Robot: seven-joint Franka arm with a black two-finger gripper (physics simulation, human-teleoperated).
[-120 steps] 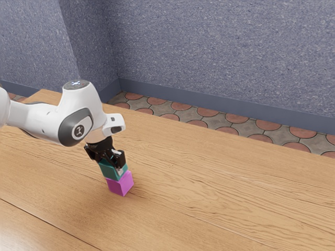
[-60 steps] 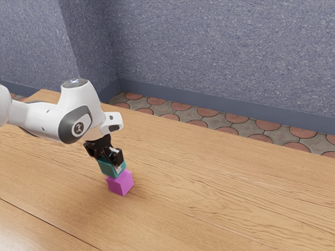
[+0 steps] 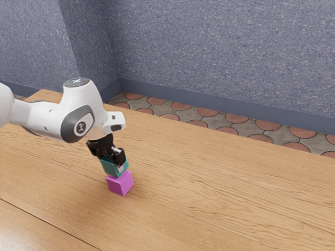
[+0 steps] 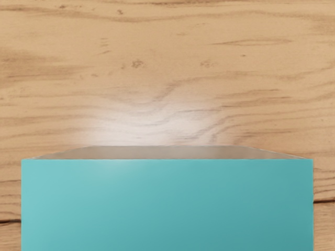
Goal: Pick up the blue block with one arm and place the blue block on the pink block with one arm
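Wooden worktop [image 3: 220,178]: pincer [image 3: 112,158] grips blue block [image 3: 114,168], pink block [image 3: 120,184] touching at its 6 o'clock. Placing step, I reckon; next, release gently.

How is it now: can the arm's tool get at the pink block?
Probably not from above: the blue block sits on the pink block, directly under the tool. The pink block's sides look free, so a low sideways grasp might work.
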